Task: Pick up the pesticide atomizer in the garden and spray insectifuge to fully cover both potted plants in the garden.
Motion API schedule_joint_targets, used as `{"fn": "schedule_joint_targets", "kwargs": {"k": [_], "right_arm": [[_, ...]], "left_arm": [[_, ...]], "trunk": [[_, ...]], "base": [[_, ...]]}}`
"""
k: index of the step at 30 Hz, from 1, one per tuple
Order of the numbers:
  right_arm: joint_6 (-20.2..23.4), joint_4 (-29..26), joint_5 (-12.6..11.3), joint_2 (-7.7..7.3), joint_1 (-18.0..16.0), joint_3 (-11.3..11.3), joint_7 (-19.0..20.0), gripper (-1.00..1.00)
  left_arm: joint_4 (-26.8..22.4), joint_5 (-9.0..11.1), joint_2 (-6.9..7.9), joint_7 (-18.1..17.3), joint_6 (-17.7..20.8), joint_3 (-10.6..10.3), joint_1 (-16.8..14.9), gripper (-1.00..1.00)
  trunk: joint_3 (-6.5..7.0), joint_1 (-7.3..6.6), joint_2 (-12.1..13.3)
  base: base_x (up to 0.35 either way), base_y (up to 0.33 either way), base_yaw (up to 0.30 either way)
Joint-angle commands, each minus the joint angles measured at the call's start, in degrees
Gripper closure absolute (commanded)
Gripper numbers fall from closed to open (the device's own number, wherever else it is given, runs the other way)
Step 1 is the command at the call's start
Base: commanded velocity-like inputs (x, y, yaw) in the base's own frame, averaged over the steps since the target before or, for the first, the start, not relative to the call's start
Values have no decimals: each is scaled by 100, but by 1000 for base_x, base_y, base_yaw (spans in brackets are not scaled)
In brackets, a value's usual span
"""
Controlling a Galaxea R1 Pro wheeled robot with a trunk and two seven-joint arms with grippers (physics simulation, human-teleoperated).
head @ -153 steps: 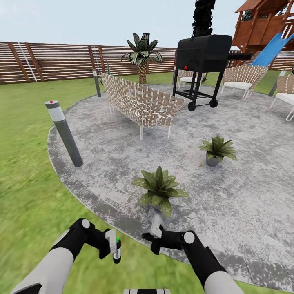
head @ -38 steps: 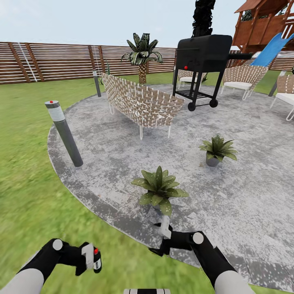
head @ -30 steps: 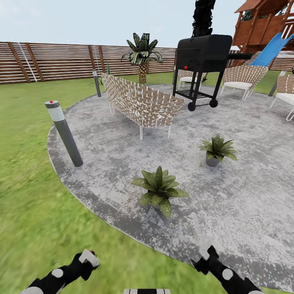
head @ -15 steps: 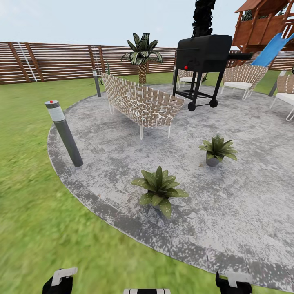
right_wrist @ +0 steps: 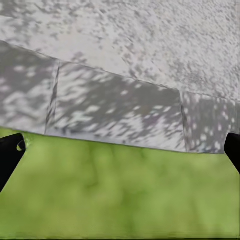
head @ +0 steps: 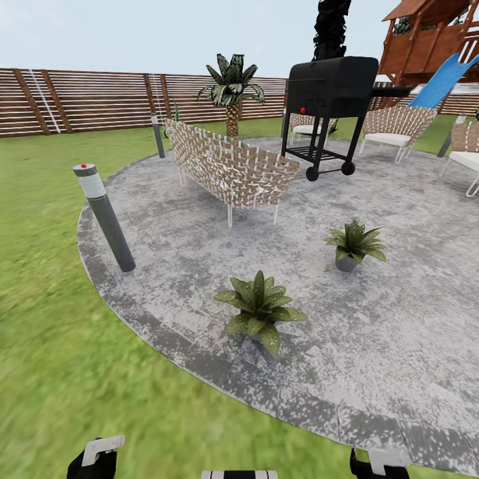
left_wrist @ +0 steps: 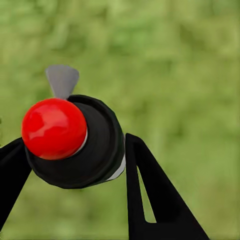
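Gripping the pesticide atomizer end-on, the left gripper hangs low over grass (right gripper spread, empty) — both potted plants lie ahead on the patio, the nearer just inside its edge.

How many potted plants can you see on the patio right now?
2. The nearer potted plant sits close to the patio's front edge; the farther potted plant stands beyond it to the right, toward the grill. Others could be hidden behind the woven bench.
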Motion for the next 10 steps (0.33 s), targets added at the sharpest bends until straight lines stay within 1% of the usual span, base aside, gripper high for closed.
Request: {"fn": "schedule_joint_targets", "kwargs": {"k": [1, 4, 6, 10], "right_arm": [[-15, 7, 60, 28, 11, -47, -20, -100], [-14, 7, 60, 157, 24, -47, -19, -100], [-14, 7, 60, 211, 25, -47, -19, -100], [-14, 7, 60, 261, 27, -47, -19, -100]], "left_arm": [[5, -60, 5, 12, -22, 45, -2, 100], [-10, -49, 25, 12, -34, 58, 50, 100], [-87, -42, 39, 12, -41, 59, 117, 100], [-240, -28, 48, 12, -55, 53, 221, 100]], "trunk": [[-4, -1, -2], [-4, -1, -2], [-4, -1, -2], [-4, -1, -2]], "base": [[0, 0, 0], [0, 0, 0], [0, 0, 0], [0, 0, 0]]}}
